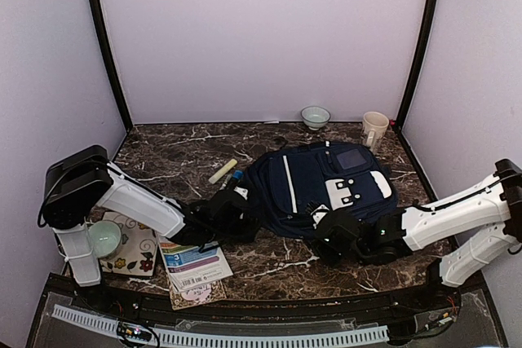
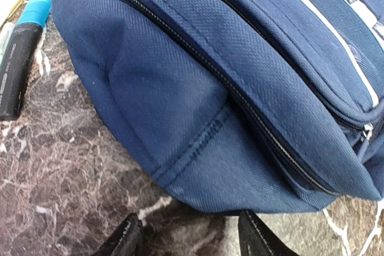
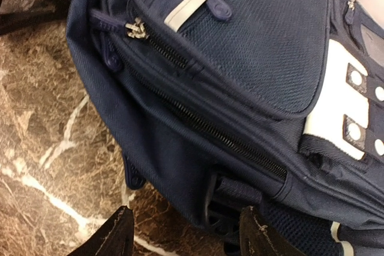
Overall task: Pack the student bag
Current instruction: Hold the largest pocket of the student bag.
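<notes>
Flat on bench (image 1: 269, 262), centre-right: student bag (image 1: 326, 185), zip (image 3: 222, 139) seemingly shut. Left claw (image 2: 186, 235) apart, empty, just beside bag edge. Right claw (image 3: 183, 235) apart at other side. Risk: pinching only loose fabric, dragging bag onto marker (image 2: 18, 58), missing zip pull (image 3: 137, 28).
</notes>
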You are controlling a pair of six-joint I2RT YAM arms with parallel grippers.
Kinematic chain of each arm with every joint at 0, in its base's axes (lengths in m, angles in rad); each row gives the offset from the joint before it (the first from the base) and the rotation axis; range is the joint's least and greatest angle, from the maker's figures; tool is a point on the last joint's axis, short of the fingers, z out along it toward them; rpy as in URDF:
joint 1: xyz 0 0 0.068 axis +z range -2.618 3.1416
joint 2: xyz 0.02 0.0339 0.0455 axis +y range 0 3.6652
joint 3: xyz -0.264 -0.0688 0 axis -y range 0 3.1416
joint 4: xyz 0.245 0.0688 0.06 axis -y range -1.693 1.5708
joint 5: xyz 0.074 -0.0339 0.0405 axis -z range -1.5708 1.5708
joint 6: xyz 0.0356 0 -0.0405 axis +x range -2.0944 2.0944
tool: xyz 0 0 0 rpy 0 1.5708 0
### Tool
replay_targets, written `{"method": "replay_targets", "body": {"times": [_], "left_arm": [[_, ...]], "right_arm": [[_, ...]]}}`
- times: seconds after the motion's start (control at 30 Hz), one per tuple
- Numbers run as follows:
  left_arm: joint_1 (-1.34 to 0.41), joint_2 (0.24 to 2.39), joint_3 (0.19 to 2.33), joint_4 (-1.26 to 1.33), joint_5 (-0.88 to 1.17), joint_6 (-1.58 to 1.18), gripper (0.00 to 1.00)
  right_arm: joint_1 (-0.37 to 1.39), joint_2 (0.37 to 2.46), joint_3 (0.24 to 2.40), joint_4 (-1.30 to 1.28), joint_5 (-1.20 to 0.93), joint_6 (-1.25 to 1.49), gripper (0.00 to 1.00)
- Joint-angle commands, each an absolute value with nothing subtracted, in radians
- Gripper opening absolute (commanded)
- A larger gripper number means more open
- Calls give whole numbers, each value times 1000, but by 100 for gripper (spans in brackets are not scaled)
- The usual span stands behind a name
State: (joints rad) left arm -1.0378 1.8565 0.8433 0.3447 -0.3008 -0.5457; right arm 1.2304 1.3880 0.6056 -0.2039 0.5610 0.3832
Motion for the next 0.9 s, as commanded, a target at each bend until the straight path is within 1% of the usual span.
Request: {"method": "replay_targets", "body": {"times": [0.0,0.17,0.3,0.33,0.37,0.4,0.47,0.5,0.53,0.7,0.87], "left_arm": [[-1035,1804,811,356,-262,-541,56],[-1035,1746,765,354,-269,-527,56],[-1035,1673,717,345,-285,-511,56],[-1035,1653,708,339,-292,-506,56],[-1035,1634,701,330,-301,-503,56],[-1035,1611,694,318,-311,-499,56],[-1035,1567,677,301,-330,-488,56],[-1035,1545,666,296,-338,-482,56],[-1035,1523,654,295,-343,-477,57],[-1037,1428,596,328,-347,-444,59],[-1055,1392,554,422,-262,-435,59]], "right_arm": [[1237,1390,583,-80,628,347,59],[1238,1421,558,16,629,282,59],[1237,1473,576,26,702,258,61],[1238,1483,579,31,729,259,58],[1238,1491,577,39,743,257,52],[1238,1499,575,48,741,252,43],[1238,1508,572,60,716,241,20],[1237,1512,572,61,691,234,12],[1237,1512,575,62,665,227,8],[1263,1491,577,88,605,207,0],[1264,1437,600,69,530,223,0]]}}
